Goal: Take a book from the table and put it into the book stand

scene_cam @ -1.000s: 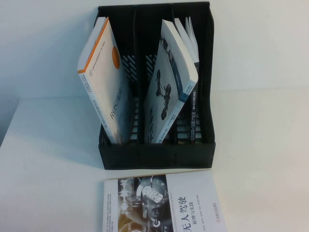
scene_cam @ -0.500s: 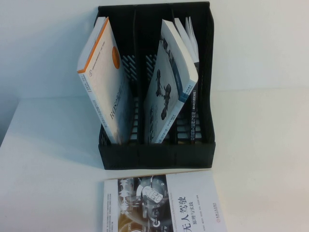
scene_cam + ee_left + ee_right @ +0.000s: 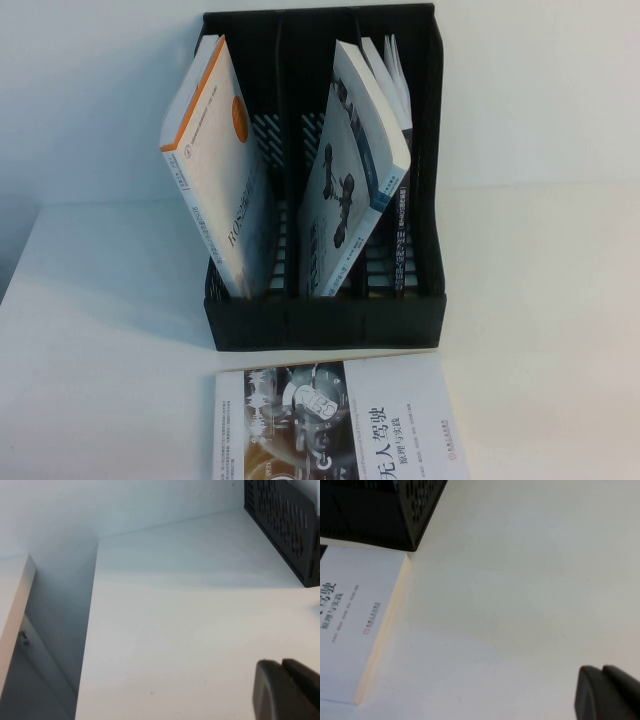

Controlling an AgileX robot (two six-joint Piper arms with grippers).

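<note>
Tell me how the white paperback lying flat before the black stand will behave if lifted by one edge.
Likely floppy: the white paperback with grey photo may sag or fan open. Lying flat on the smooth white table, it probably slides when pushed. Left end effector and right end effector, both shut, hover over the table.

Matt black plastic book stand; smooth, seemingly matt white table.

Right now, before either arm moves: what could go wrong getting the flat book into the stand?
Every compartment of the book stand already holds a leaning book; the flat book may jam against one.
It lies flush on the table, hard to pinch.
Left gripper and right gripper, both shut, hover over bare table either side.
</note>
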